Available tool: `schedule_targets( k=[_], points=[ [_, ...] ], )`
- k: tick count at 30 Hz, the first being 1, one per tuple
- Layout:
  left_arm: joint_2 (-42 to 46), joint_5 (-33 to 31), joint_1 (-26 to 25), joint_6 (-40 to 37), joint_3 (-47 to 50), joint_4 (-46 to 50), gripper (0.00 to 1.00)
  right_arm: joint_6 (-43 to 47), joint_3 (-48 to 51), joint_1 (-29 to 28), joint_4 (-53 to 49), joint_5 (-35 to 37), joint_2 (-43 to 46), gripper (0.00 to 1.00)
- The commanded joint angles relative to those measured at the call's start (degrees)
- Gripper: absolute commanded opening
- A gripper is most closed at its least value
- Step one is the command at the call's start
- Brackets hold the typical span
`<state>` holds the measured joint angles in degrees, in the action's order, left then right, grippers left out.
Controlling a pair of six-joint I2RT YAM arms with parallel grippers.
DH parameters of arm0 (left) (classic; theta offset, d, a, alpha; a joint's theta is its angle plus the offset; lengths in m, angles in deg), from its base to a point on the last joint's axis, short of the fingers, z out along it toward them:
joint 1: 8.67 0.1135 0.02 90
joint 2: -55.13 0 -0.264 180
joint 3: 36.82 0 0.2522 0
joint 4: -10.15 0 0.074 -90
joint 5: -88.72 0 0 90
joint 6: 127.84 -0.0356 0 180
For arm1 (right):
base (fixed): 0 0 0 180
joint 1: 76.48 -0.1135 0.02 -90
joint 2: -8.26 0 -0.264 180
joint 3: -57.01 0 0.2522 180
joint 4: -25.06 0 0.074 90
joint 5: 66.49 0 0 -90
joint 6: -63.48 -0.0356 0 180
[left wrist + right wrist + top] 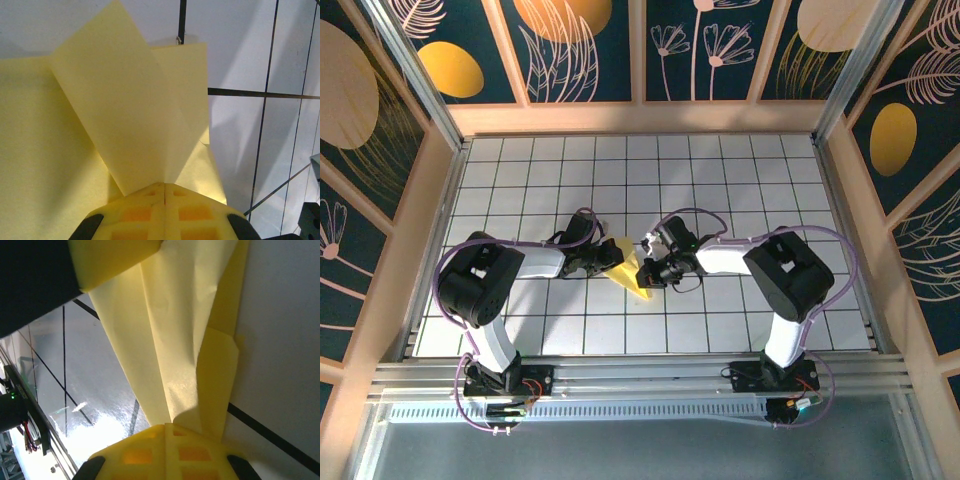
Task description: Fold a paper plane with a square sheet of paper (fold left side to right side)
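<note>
The folded yellow paper (632, 272) is held at mid-desk (740, 180) — left pincer (164, 194) and right pincer (168, 432) are both clamped on it.

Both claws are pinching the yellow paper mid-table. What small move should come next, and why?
Probably the left claw should open and let go of its flap. Both claws are shut on the paper, the flap stands up off the table instead of lying flat, and the fold runs left to right.
</note>
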<state>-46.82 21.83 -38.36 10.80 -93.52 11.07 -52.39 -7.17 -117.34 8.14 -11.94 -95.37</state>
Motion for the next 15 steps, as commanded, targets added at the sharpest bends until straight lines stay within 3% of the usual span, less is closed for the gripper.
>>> schedule_targets(
  k=[1, 15],
  points=[
    [-1.6, -4.7, 0.2, 0.0, 0.6, 4.8, 0.0, 0.2, 0.8, 0.5, 0.6, 0.3, -1.1, 0.0],
    [-0.8, -4.2, 0.2, -0.2, -0.8, 4.7, 0.03, -0.4, 3.4, 0.9, 0.2, 0.2, -3.6, 0.0]
  ],
)
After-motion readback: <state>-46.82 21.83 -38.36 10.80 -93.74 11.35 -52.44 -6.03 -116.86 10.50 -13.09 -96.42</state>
